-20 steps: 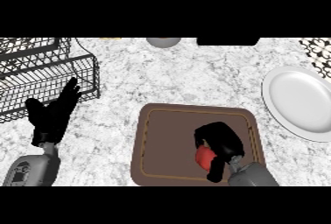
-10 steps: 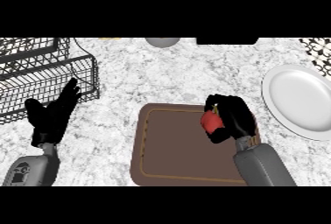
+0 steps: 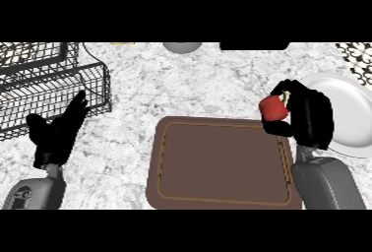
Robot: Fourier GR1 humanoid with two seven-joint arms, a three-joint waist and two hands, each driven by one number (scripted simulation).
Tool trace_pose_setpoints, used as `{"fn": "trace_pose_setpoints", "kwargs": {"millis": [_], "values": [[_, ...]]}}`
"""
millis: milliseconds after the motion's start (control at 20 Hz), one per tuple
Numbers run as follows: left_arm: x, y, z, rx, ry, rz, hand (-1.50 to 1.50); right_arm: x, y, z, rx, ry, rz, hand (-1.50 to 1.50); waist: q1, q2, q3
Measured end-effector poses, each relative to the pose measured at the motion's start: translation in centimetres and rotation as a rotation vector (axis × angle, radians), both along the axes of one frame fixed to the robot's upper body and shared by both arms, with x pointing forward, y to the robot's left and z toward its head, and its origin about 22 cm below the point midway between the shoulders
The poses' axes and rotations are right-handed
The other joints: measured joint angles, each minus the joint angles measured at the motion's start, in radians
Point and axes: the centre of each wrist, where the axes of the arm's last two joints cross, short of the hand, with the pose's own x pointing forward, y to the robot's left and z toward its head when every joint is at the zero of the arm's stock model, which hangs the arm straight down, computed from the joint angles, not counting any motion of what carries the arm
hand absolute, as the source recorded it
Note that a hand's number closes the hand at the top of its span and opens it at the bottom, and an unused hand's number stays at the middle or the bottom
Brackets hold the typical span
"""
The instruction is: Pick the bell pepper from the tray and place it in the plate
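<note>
My right hand (image 3: 309, 118) is shut on the red bell pepper (image 3: 274, 108), which shows at the hand's left side, lifted above the far right corner of the brown tray (image 3: 218, 167). The white plate (image 3: 349, 115) lies just to the right, partly hidden behind the hand and forearm. The tray's inside holds nothing. At the left, my left hand (image 3: 58, 130) rests open with fingers up, beside the wire basket.
A black wire basket (image 3: 44, 83) stands at the far left on the marble counter. A grey round object (image 3: 181, 47) sits at the far edge, with a dark object (image 3: 254, 45) beside it. A patterned item (image 3: 357, 54) shows in the far right corner.
My right hand has carried the bell pepper up off the tray and rightward, toward the plate's left rim. The left hand has not moved.
</note>
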Motion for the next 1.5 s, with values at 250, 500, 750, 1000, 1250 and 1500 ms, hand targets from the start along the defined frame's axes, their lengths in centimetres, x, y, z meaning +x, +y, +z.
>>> {"fn": "trace_pose_setpoints", "kwargs": {"millis": [250,500,750,1000,1250,1500], "values": [[-0.1,0.3,0.3,0.003,-0.013,-0.010,0.00,0.0,-3.9,1.5,0.106,-0.031,-0.102,1.50,0.003,0.001,0.000],[0.0,-0.5,-0.1,0.004,-0.014,-0.013,0.00,1.1,-9.5,0.8,0.145,-0.036,-0.187,1.50,0.007,0.004,0.001],[-0.2,-0.4,0.4,0.005,-0.018,-0.019,0.00,1.7,-15.0,-0.1,0.151,-0.023,-0.242,1.50,0.011,0.004,0.000],[0.3,-0.2,0.8,0.005,-0.015,-0.023,0.00,2.3,-19.3,-1.4,0.111,0.063,-0.266,1.50,0.016,0.006,0.001],[0.4,-0.7,0.5,0.006,-0.025,-0.028,0.00,2.2,-22.6,-3.0,0.200,0.198,-0.259,-1.50,0.024,0.009,0.003],[0.4,-1.3,0.0,-0.001,-0.019,-0.030,0.00,2.1,-24.1,-4.7,0.246,0.248,-0.166,-1.50,0.025,0.010,0.003]]}}
